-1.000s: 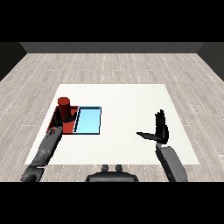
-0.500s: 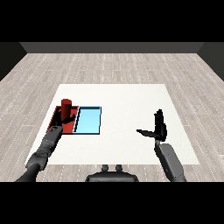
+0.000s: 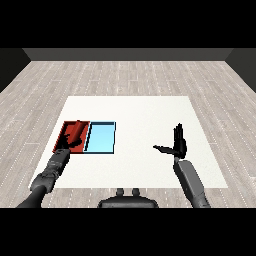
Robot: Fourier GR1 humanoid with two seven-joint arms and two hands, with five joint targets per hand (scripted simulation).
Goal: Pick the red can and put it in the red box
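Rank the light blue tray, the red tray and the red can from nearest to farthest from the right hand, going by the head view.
From the right hand:
1. Light blue tray, to its left across the bare table, nearest.
2. Red can, lying in the red tray, by the left hand.
3. Red tray, leftmost. Its bare part lies beyond the can, though its right edge is too close to the can to call.

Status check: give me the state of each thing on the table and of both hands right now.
red can: lying on its side inside the red tray.
red tray: flat on the table, holding the can, touching the light blue tray.
light blue tray: flat on the table, nothing in it.
left hand: at the red tray's near edge; whether it is open cannot be told.
right hand: open, raised above the table, holding nothing.
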